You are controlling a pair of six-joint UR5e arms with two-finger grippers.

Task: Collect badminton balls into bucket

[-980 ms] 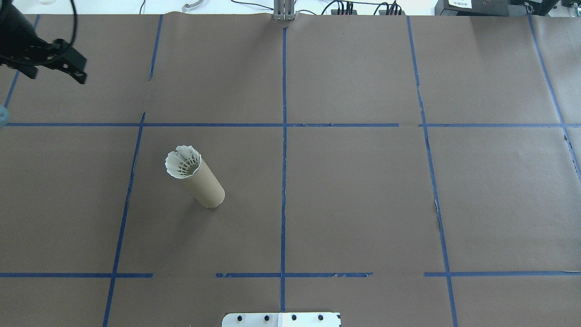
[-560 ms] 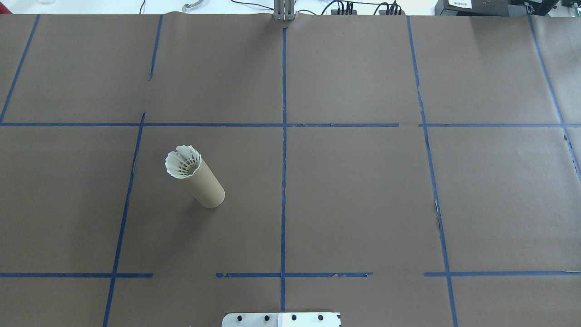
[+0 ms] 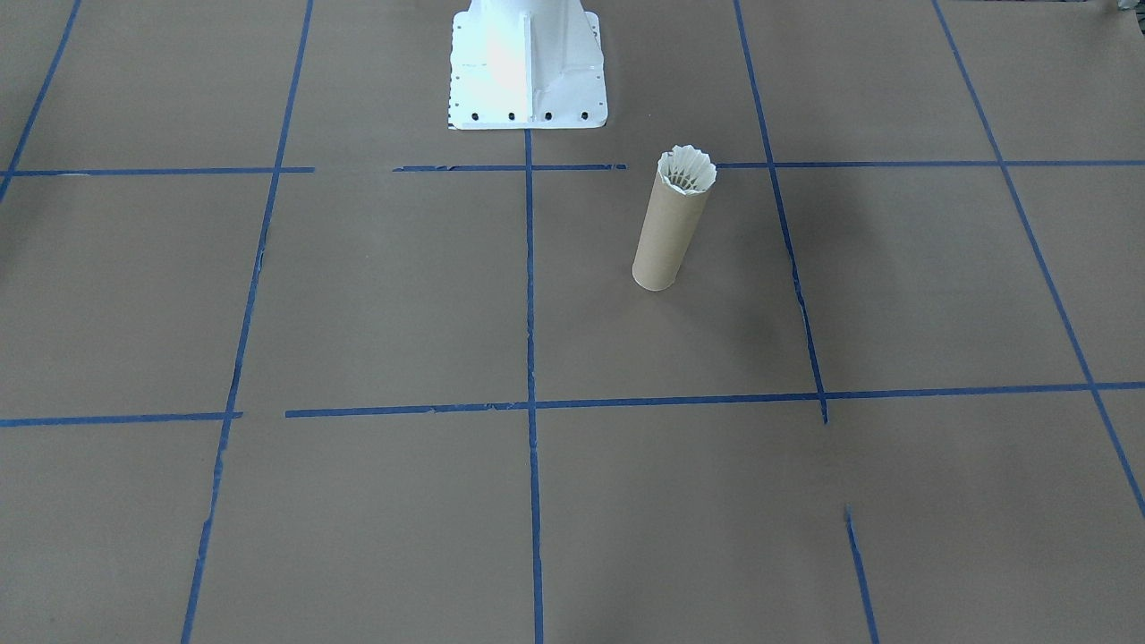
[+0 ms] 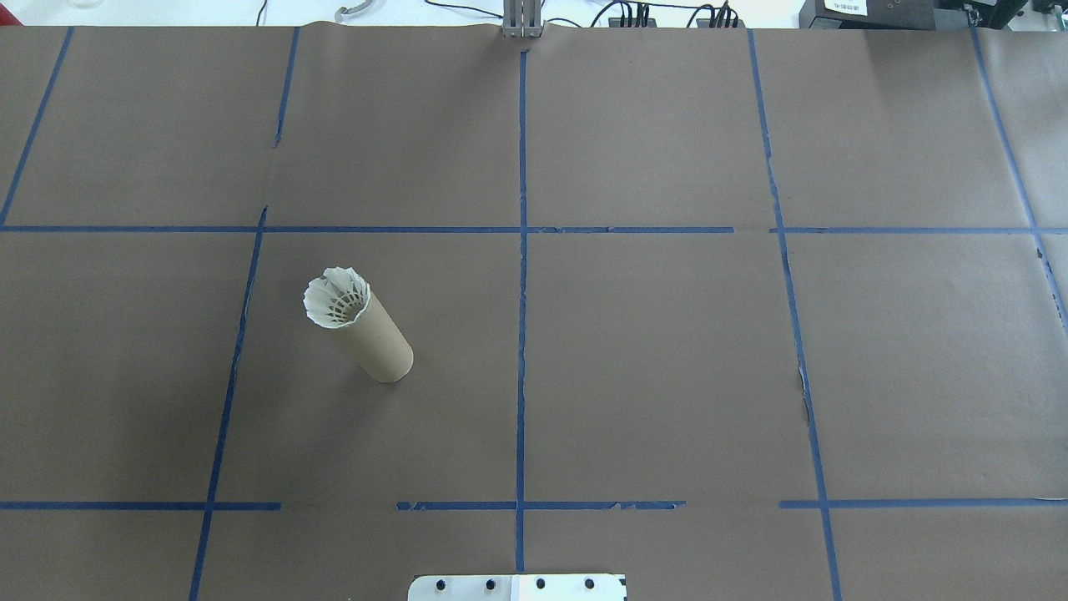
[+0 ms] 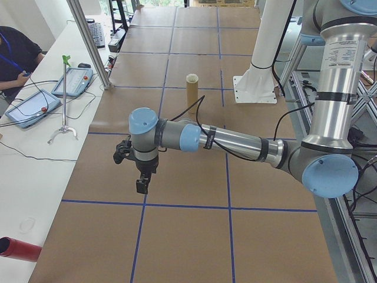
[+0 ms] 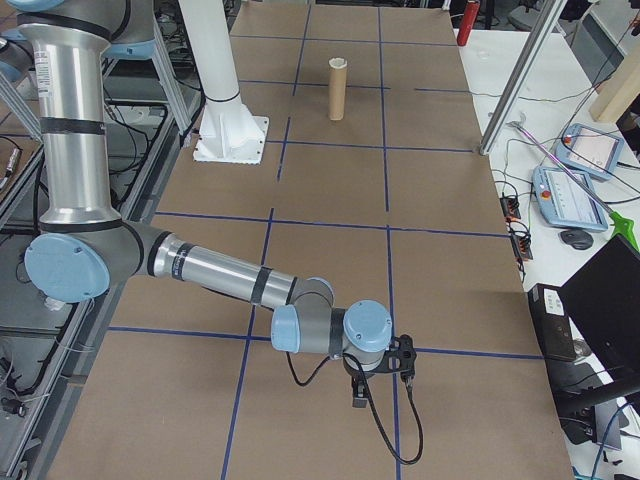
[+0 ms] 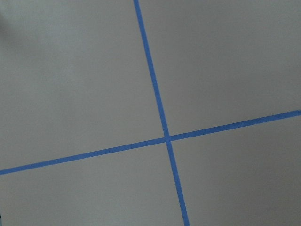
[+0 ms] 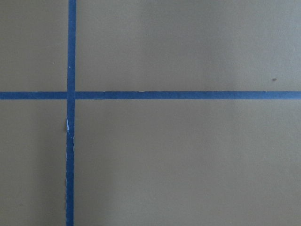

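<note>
Overhead exterior shows a light, fragile shuttlecock [image 4: 336,299] seated in the upright cardboard tube [image 4: 380,338]; both arms' jaws cannot be judged.

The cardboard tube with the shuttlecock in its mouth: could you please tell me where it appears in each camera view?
Front-facing: the tube stands right of centre, near the top, just right of the white robot base.
Overhead: left of centre, above the base plate.
Exterior left: top centre, left of the base.
Exterior right: top centre, right of the base.
Both wrist views: not in them.
</note>
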